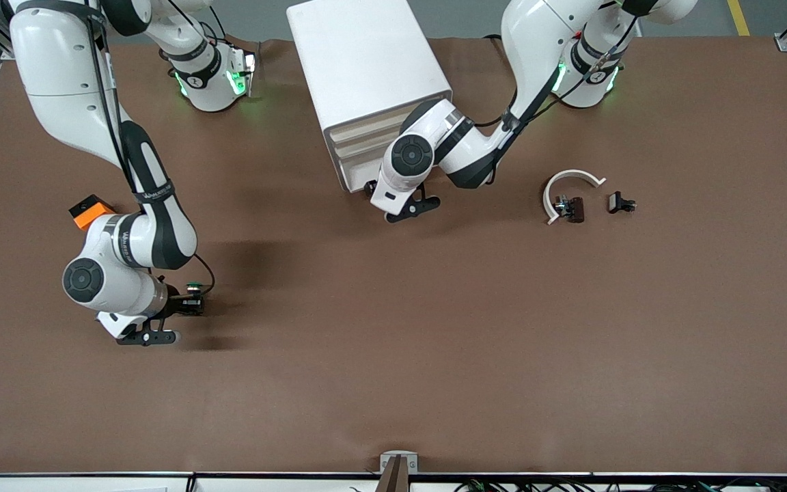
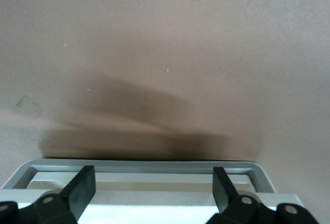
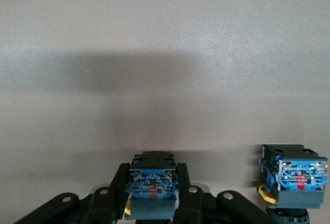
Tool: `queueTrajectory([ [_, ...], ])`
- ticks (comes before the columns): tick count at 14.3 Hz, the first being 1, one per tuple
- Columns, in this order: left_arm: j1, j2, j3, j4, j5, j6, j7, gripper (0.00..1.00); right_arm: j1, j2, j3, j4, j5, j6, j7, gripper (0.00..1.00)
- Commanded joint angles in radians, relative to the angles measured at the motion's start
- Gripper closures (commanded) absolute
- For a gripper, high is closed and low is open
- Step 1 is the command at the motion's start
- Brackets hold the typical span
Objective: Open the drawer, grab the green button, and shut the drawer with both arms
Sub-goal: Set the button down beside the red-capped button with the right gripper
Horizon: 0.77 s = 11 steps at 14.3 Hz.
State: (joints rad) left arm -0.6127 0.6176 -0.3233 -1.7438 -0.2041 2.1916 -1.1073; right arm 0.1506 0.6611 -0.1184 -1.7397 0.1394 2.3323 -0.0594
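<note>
My right gripper [image 1: 190, 305] hangs low over the table toward the right arm's end, shut on the button [image 1: 193, 285]. The button's green cap shows past the fingertips. In the right wrist view the button's blue base [image 3: 153, 185] sits clamped in the right gripper [image 3: 153, 173]. My left gripper [image 1: 373, 186] is at the foot of the white cabinet [image 1: 366, 68], in front of its cream drawer fronts [image 1: 359, 150]. In the left wrist view the left gripper [image 2: 153, 178] is open, over the drawer's pale rim [image 2: 144, 166]. I cannot tell how far the drawer stands out.
A second button [image 3: 294, 178] with a blue base and a yellow part lies on the table beside the held one. An orange block [image 1: 89, 210] sits by the right arm. Toward the left arm's end lie a white curved piece [image 1: 569, 182] and two small dark parts [image 1: 573, 209] [image 1: 621, 203].
</note>
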Motion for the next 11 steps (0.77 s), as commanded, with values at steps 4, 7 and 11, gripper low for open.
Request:
queueTrajectory([
  [4,0.004,0.005,-0.033,-0.022,-0.06,0.0,-0.006,0.0,0.001,-0.034,-0.001,-0.031,0.013,-0.004,0.029,0.0],
  [7,0.004,0.014,-0.043,-0.022,-0.08,0.0,-0.005,0.0,0.001,-0.052,-0.001,-0.027,0.011,-0.019,0.027,0.0],
  [11,0.002,0.019,-0.046,-0.022,-0.115,0.0,-0.006,0.0,0.003,-0.123,-0.003,0.031,-0.033,-0.17,0.029,0.0],
])
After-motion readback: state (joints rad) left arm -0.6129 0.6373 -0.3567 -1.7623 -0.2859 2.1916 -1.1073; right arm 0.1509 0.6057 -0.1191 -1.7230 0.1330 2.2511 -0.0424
